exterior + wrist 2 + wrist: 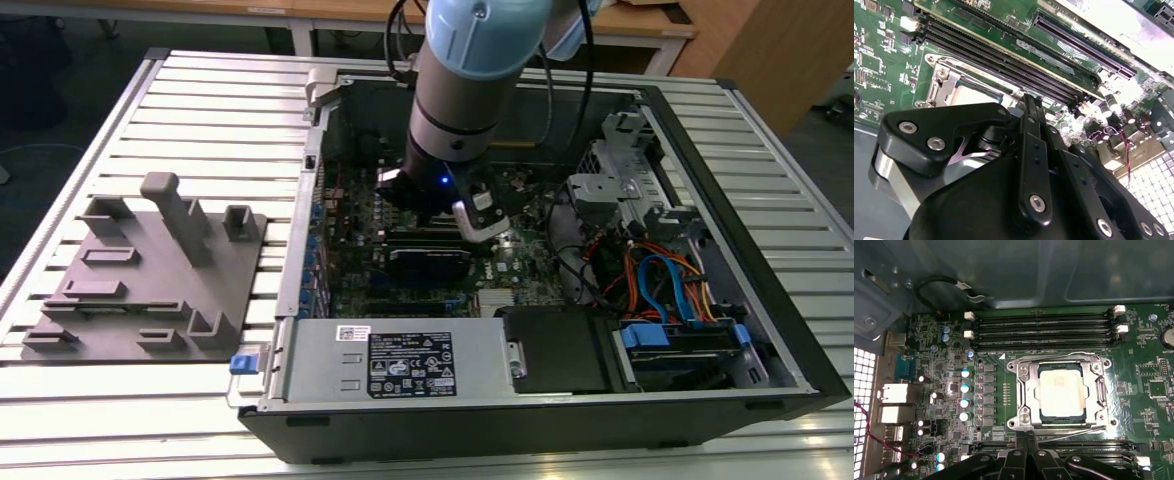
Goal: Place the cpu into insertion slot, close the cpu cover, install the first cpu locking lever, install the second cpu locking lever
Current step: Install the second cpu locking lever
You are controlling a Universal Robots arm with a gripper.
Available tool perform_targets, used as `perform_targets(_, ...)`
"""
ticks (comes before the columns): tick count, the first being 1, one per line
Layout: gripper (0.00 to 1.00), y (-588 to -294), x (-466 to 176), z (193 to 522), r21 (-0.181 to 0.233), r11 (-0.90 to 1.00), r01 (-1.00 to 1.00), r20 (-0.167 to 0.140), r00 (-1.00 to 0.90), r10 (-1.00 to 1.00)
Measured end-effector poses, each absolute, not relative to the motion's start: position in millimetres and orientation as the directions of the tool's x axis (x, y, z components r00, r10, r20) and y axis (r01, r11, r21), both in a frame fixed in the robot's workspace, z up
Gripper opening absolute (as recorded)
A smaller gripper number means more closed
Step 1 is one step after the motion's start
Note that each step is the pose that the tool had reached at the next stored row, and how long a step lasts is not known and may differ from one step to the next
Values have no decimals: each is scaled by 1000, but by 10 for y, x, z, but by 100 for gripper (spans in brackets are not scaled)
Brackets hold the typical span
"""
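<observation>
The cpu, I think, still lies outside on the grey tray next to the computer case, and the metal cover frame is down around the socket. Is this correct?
Not quite. The cpu is not on the grey tray; it already sits in the socket on the green board, as the first wrist view shows. The rest holds: the cover is down, framing the chip.

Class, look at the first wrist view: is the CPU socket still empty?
No. The cpu, with its silver-tan top, already sits in the insertion slot, framed by the cpu cover.
</observation>
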State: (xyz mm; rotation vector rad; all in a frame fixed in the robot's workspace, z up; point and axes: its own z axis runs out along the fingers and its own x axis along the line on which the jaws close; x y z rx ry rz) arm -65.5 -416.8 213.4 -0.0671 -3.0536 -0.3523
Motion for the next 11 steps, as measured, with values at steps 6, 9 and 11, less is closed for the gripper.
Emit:
perform_targets(6, 10, -4190, -656, 2133, 270, 961, 52, 73, -997, 34)
perform_targets(9, 10, -4209, -656, 2131, 297, 953, 53, 74, -997, 32)
perform_targets(11, 10, -4226, -656, 2130, 316, 947, 53, 75, -997, 31)
